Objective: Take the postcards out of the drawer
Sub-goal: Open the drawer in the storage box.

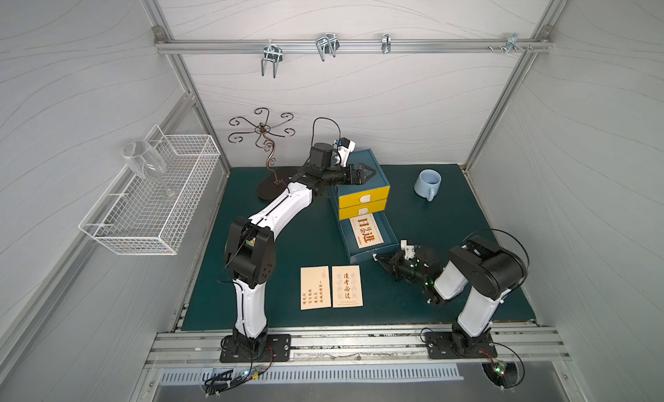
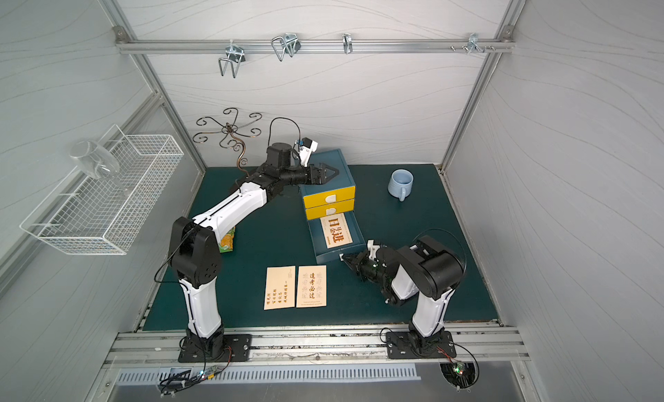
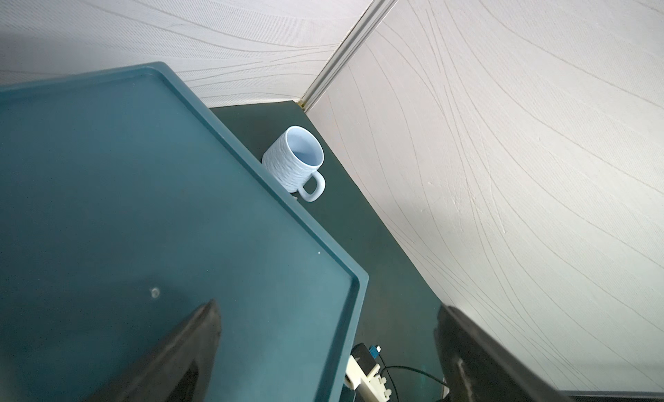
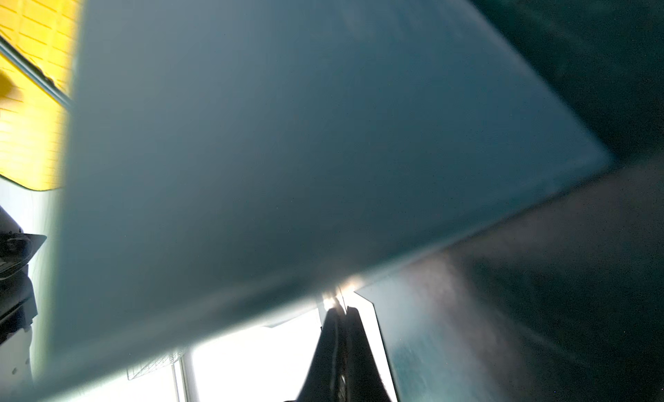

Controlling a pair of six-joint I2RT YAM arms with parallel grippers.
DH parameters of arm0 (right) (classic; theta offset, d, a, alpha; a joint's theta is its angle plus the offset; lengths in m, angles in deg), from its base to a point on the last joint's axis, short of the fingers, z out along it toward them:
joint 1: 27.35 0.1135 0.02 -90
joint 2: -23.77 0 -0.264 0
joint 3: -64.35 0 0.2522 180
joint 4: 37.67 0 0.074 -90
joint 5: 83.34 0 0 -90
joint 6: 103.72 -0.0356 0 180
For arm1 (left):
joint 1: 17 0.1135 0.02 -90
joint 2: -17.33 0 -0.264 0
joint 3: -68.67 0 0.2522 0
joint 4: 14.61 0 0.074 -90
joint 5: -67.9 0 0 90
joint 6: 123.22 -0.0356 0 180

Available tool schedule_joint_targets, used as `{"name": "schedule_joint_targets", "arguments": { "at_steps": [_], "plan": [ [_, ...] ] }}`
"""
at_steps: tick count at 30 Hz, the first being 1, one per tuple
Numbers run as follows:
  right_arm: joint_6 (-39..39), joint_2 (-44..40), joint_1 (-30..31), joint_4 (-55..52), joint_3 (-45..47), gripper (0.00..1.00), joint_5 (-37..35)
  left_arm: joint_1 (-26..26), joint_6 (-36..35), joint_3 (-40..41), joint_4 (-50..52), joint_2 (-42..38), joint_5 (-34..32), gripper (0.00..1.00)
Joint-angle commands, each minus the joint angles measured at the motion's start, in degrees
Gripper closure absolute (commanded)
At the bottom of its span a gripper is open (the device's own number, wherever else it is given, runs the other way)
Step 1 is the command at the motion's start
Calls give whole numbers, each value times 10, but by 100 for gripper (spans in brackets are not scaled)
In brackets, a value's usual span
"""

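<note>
I'm driving a robot lab cell: aluminium frame (image 1: pixel 449 44), plain white panel walls (image 1: pixel 359 95), a green-matted table (image 1: pixel 449 274), and two arms (image 1: pixel 284 206) bolted to a front rail (image 1: pixel 359 341).

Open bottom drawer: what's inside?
One postcard with large bold characters lies flat in the drawer. Anything under the postcard, and the drawer's rear beneath the yellow drawer, is hidden.

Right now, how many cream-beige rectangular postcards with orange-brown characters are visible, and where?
3 postcards: two lie side by side on the dark green mat; one, with large bold characters, lies in the open blue bottom drawer. Others may hide beneath it.
</note>
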Motion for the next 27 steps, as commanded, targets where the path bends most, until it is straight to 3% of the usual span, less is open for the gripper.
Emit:
{"name": "schedule_joint_targets", "arguments": {
  "at_steps": [1,12,22,27],
  "plan": [
    [-2,-3,7,-19,3,95,-2,7,17,34,131,35,-17,1],
    [-4,-28,8,-23,7,68,-15,7,40,8,116,6,-16,1],
    [1,-68,7,-37,9,59,-14,4,53,-26,113,-32,-28,1],
    [19,-122,8,-111,5,56,-14,-5,42,-30,124,-66,-59,1]
  ]
}}
